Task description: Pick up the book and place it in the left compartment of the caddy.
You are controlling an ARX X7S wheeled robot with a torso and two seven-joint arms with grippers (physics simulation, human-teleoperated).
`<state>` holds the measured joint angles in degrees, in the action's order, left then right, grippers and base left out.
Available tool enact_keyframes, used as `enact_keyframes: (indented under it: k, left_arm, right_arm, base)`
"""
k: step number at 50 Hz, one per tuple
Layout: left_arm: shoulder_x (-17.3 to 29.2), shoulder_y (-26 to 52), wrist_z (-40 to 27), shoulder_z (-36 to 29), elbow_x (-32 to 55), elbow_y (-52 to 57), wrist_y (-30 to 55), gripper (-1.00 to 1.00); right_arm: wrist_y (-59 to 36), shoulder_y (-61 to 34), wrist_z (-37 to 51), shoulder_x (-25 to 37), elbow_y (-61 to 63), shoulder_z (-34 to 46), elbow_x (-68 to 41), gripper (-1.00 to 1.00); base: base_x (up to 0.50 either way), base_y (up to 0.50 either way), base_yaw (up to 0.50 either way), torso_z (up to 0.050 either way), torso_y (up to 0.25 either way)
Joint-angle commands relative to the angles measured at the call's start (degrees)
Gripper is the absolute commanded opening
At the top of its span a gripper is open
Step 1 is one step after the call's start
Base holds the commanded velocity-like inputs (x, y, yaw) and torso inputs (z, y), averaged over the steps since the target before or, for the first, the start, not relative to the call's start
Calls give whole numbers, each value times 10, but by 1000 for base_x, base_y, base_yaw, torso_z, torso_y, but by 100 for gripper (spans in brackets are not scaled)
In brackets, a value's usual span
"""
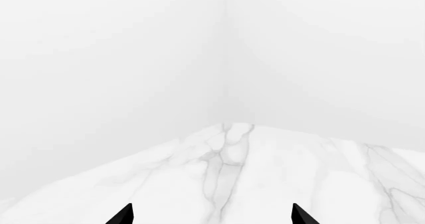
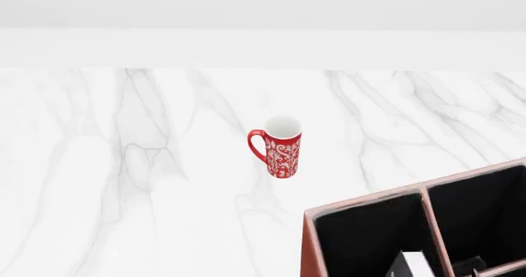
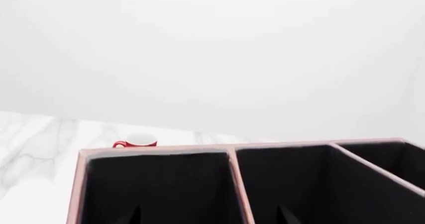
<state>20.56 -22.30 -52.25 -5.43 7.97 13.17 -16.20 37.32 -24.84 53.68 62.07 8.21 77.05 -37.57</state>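
Black lining and no book in view in the caddy (image 2: 310, 246); white marble table (image 2: 123, 184); left gripper (image 1: 211, 215) gaped, right unclear

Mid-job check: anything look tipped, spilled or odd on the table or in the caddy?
Nothing spilled or tipped. The red mug stands upright, apart from the caddy. One oddity: a white-and-black shape in its left compartment, cut off by the head view's edge; I cannot tell what it is.
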Motion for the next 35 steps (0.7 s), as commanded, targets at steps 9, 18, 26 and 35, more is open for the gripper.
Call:
enact_keyframes:
  k: [9,18,26,35]
  left_arm:
    - [1,2,-1,-2,1,-3,-1,100]
    - [1,2,-2,-3,1,-3,-2,100]
    - [3,2,-2,-3,2,-3,-2,100]
    - [3,2,-3,-4,2,-3,-1,100]
  right_arm:
    - [-2,1,-2,0,4,-4,3,100]
    - [2,5,-1,2,4,-6,5,100]
    - [2,6,8,13,25,-9,13,100]
    - [-1,8,19,29,59,-11,32,100]
  base:
    - [0,0,0,0,0]
    - [0,0,0,0,0]
    - [0,0,0,1,0]
    - [0,0,0,0,0]
